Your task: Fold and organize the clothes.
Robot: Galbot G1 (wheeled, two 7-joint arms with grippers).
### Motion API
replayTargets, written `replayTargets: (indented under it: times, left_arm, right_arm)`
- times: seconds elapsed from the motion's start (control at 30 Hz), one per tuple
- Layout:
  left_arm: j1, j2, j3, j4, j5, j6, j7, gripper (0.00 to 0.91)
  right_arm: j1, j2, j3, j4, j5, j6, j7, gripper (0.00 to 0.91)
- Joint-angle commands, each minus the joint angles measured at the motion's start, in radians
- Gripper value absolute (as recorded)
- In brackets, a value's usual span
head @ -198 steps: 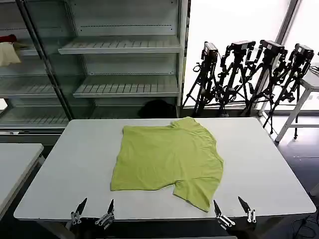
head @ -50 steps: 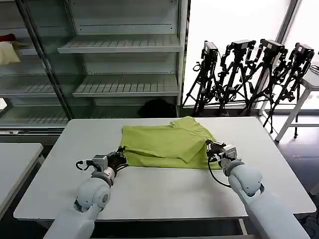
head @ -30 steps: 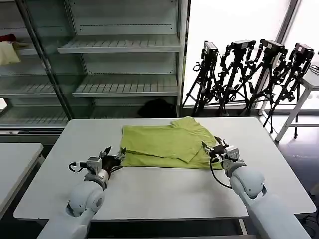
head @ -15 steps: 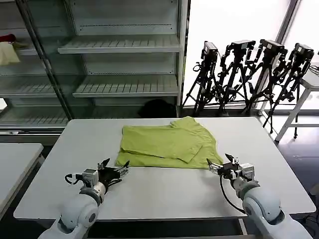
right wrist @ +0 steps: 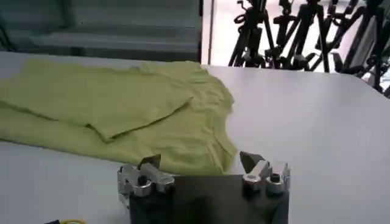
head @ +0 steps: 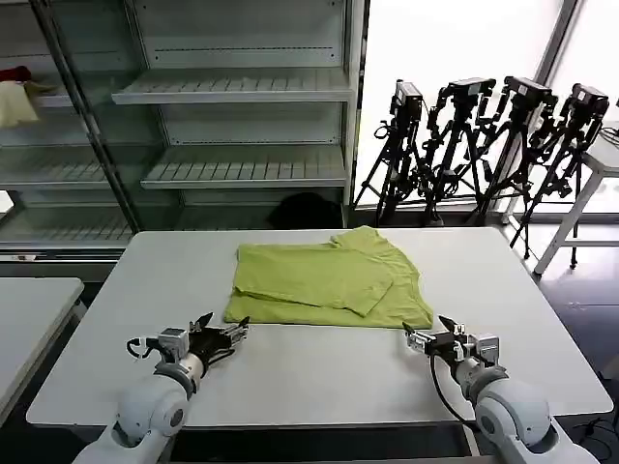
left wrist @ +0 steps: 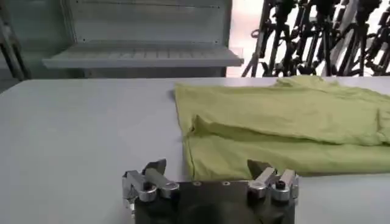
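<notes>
Left end effector sits low over the worktop about midway front to back, left of centre, fingers spread apart, gripping nothing; tips point at the T-shirt's near-left corner, just short of the cloth, not touching. Right end effector likewise about midway front to back, right of centre, fingers apart & empty, tips just off the shirt's near-right corner.

T-shirt, lime yellow-green, lies flat on the worktop, centred side to side, closer to the back edge than the front. It's folded: a top layer is doubled over the lower one, w/ a diagonal flap edge running toward the right side. Plain side up. Sleeve bump shows at the far edge, right of middle.

Left wrist view: both finger tips at frame bottom, open, w/ the shirt's folded left edge just ahead of them. Right wrist view: open tips again, the shirt's near hem & flap right in front.

Behind the worktop: metal shelving & a row of black tripods. Second table at far left.
</notes>
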Motion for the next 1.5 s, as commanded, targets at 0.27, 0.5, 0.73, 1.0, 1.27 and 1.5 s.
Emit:
replayTargets:
  times: [0.27, 0.5, 0.73, 1.0, 1.27, 1.5]
  left_arm:
    - [-0.029, -0.013, -0.002, 0.071, -0.018, 0.000, 0.020, 0.443]
    - [-0.031, -0.017, 0.002, 0.085, -0.016, -0.001, 0.035, 0.020]
    - [-0.028, -0.015, 0.006, 0.088, -0.009, -0.002, 0.049, 0.020]
    - [-0.024, -0.010, 0.012, 0.087, 0.011, -0.020, 0.055, 0.010]
    - [-0.024, -0.006, 0.017, 0.084, 0.019, -0.032, 0.053, 0.000]
    - [-0.008, 0.001, 0.018, 0.051, 0.028, -0.037, 0.030, 0.000]
  right_arm:
    - [0.004, 0.026, -0.013, -0.035, -0.008, -0.002, 0.003, 0.816]
    - [0.013, 0.023, -0.011, -0.049, -0.009, -0.002, 0.002, 0.464]
    - [0.013, 0.021, -0.011, -0.036, -0.012, -0.001, 0.002, 0.343]
    - [0.010, 0.010, -0.009, -0.014, -0.016, -0.001, 0.002, 0.181]
    - [0.006, -0.010, -0.001, 0.011, -0.019, -0.001, 0.001, 0.111]
    - [-0.007, -0.032, 0.007, 0.036, -0.020, -0.001, -0.001, 0.091]
